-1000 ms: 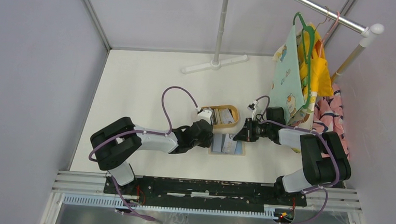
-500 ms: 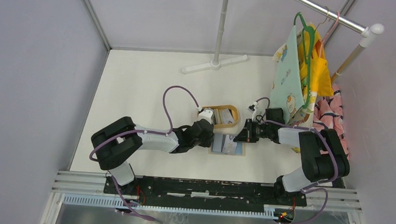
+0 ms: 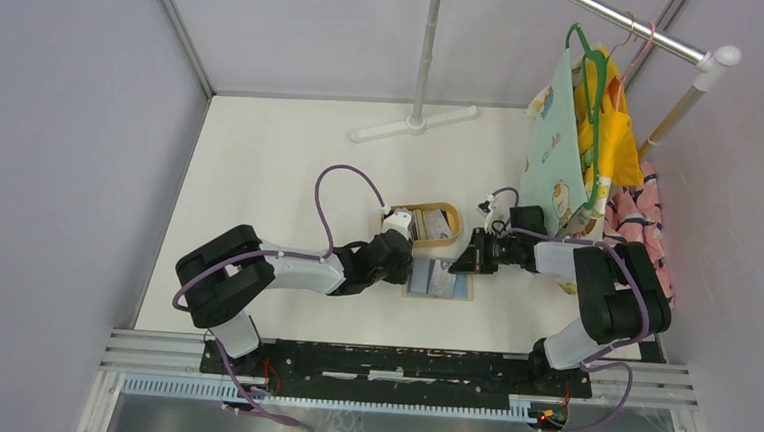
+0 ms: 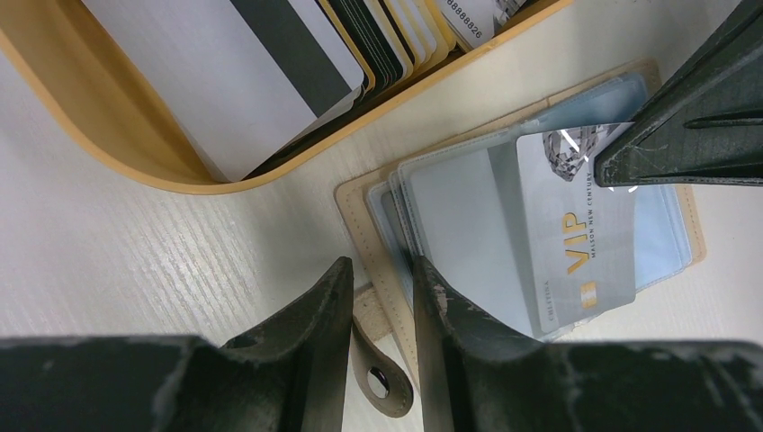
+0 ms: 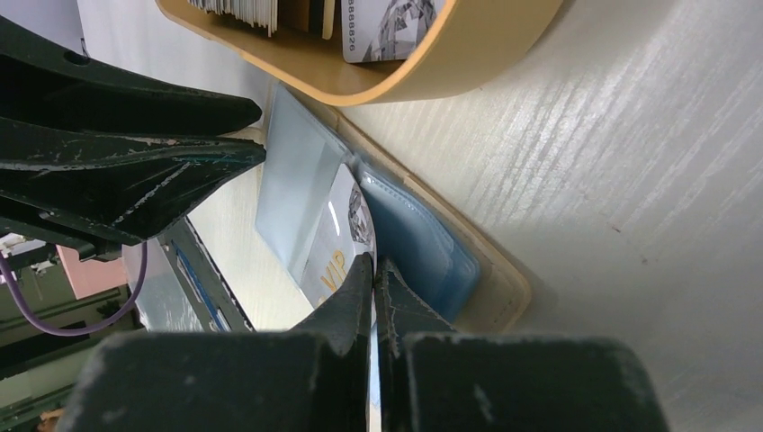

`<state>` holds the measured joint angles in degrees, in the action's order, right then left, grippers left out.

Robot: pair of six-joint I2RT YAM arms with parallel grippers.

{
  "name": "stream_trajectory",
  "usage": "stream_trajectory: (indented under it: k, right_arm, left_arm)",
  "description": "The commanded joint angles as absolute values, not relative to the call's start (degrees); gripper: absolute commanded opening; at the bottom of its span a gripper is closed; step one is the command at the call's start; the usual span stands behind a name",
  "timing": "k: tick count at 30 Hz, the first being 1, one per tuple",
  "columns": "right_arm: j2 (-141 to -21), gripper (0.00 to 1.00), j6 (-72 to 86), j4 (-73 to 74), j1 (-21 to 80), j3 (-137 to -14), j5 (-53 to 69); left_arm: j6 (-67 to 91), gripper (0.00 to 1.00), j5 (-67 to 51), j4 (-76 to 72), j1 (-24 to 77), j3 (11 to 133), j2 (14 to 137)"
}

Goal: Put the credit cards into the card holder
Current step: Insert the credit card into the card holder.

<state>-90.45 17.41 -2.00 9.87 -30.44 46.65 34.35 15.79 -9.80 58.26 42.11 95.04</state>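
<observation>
The right arm's elbow point(image 3: 608, 300) has drawn slightly inward. From above, the open card holder point(image 3: 439, 280) lies just before the wooden tray point(image 3: 454, 239), with the left claw point(image 3: 408, 269) and the right claw point(image 3: 462, 264) at its sides. Left wrist: the left claw stands narrow over the holder's edge; whether it pinches, I cannot tell. Right wrist: the right claw is closed on a grey VIP card point(image 5: 335, 247) among the holder's sleeves.

Black-and-white arms point(image 3: 295, 269) trail purple cables point(image 3: 346, 170), with scuffed dark fingers point(image 4: 297, 342).

Left jaws pinch card holder point(image 4: 450, 207); right jaws pinch VIP card point(image 4: 567, 225).
</observation>
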Motion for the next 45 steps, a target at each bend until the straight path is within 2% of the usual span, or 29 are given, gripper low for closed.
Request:
stream_trajectory:
  k: [1,17,20,24,29,35,40,45]
  right_arm:
    - [-92.1,0.00,16.8,-0.1,11.1,-31.4,42.0]
    - [-94.9,0.00,20.2,-3.5,12.7,-32.3,46.7]
    - [-95.3,0.04,21.3,-5.9,12.8,-31.9,47.7]
    - [-95.6,0.12,20.6,-5.8,12.7,-32.3,48.3]
    - [-96.0,0.16,19.9,-5.4,12.2,-32.4,47.9]
    - [-96.0,0.17,19.6,-5.4,11.8,-32.4,47.8]
    - [-96.2,0.18,19.4,-5.3,11.6,-32.5,47.7]
    - [-96.2,0.18,19.1,-5.1,11.4,-32.7,47.5]
  left_arm:
    - [31.4,0.37,13.1,-9.8,58.4,43.1,96.3]
    - [31.3,0.37,11.5,-11.2,58.5,43.7,97.5]
    - [31.4,0.38,11.4,-11.5,58.6,43.7,97.6]
    - [32.3,0.46,13.1,-10.8,58.6,42.8,95.6]
    - [32.7,0.57,16.9,-6.0,58.9,41.9,88.7]
    - [32.8,0.60,14.7,-4.9,60.9,41.0,81.0]
    - [36.7,0.43,6.6,-13.4,64.2,42.3,84.0]
    - [39.1,0.31,8.8,-13.1,67.7,49.2,92.4]
